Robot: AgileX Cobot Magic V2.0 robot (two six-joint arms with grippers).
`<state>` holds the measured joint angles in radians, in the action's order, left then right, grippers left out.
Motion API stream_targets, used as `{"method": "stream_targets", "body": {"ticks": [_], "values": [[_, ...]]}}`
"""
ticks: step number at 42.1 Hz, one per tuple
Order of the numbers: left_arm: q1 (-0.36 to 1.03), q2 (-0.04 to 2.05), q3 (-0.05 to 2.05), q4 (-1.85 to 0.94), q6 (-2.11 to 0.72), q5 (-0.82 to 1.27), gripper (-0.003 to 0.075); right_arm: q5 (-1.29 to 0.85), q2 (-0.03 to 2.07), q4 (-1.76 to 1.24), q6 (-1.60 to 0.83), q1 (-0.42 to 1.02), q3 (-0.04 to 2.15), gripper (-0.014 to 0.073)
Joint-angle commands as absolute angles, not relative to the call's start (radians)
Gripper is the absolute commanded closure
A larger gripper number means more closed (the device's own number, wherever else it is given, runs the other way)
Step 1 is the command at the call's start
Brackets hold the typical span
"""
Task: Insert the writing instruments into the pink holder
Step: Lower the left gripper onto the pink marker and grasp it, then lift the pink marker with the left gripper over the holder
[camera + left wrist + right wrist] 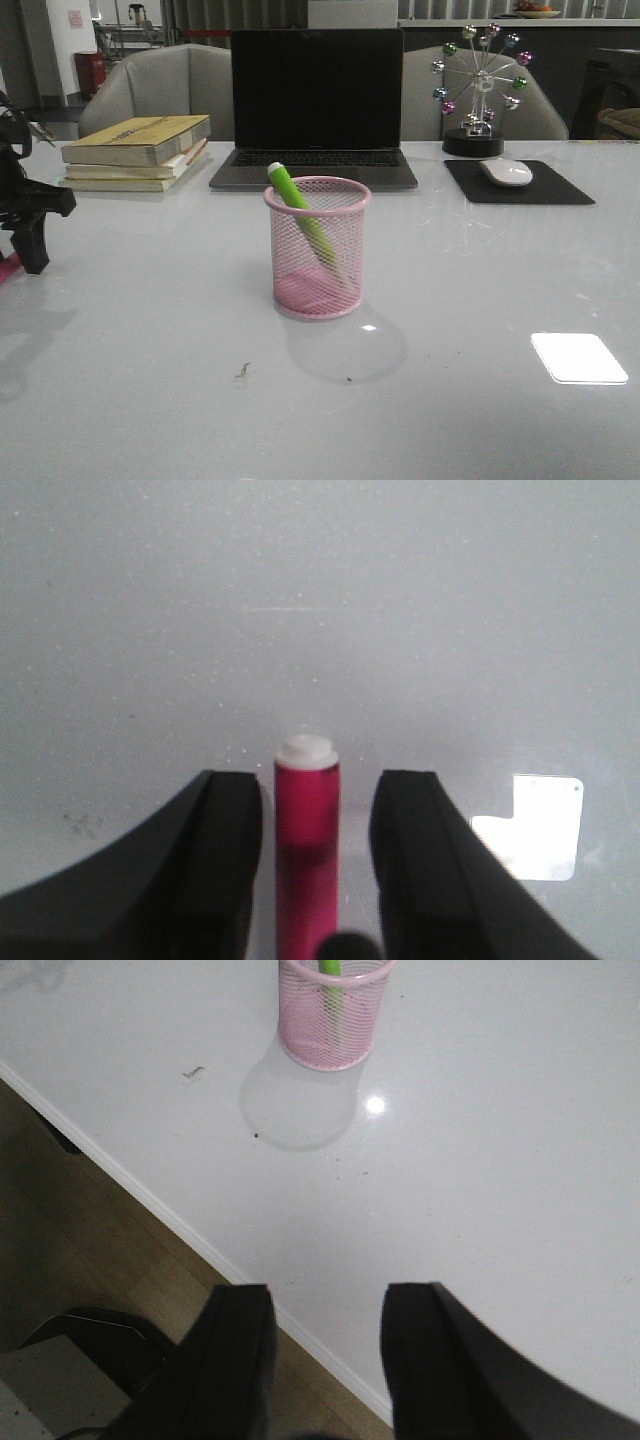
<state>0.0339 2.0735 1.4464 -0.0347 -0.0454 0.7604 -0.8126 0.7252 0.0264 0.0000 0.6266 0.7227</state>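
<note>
The pink holder (317, 262) stands upright mid-table with the green pen (290, 190) leaning inside it, green end above the rim. The right wrist view shows the same holder (333, 1020) and green pen (330, 968) some way off. The magenta pen (307, 850) lies between the fingers of my left gripper (316, 810), which is open, with a gap on each side of the pen. In the front view the left gripper (30, 250) is low at the table's far left, with a sliver of the magenta pen (6, 266) at the frame edge. My right gripper (322, 1330) is open and empty above the table's front edge.
A laptop (317, 100) stands behind the holder, with stacked books (137, 150) to its left. To its right are a mouse (506, 172) on a black pad (560, 185) and a ferris-wheel ornament (480, 90). The table's front edge (150, 1200) drops to the floor.
</note>
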Motion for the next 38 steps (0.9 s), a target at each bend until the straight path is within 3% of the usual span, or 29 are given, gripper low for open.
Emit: {"method": "stream_targets", "body": {"ticks": [1,6,19,27,38], "values": [[0.031,2.034,1.468,-0.027,-0.041,0.756,0.0534,-0.753,0.721,0.035,0.000,0.624,0.750,0.0211],[0.031,2.031,1.468,-0.025,-0.041,0.764,0.0627,-0.753,0.721,0.035,0.000,0.624,0.750,0.0211],[0.055,1.800,1.343,-0.060,-0.049,0.573,0.0629,-0.753,0.721,0.035,0.000,0.624,0.750,0.0211],[0.123,1.572,1.158,-0.063,-0.049,0.276,0.0629,-0.753,0.721,0.035,0.000,0.624,0.750,0.0211],[0.327,1.335,0.860,-0.087,-0.049,-0.315,0.0629,-0.753,0.721,0.035,0.000,0.624,0.750,0.0211]]}}
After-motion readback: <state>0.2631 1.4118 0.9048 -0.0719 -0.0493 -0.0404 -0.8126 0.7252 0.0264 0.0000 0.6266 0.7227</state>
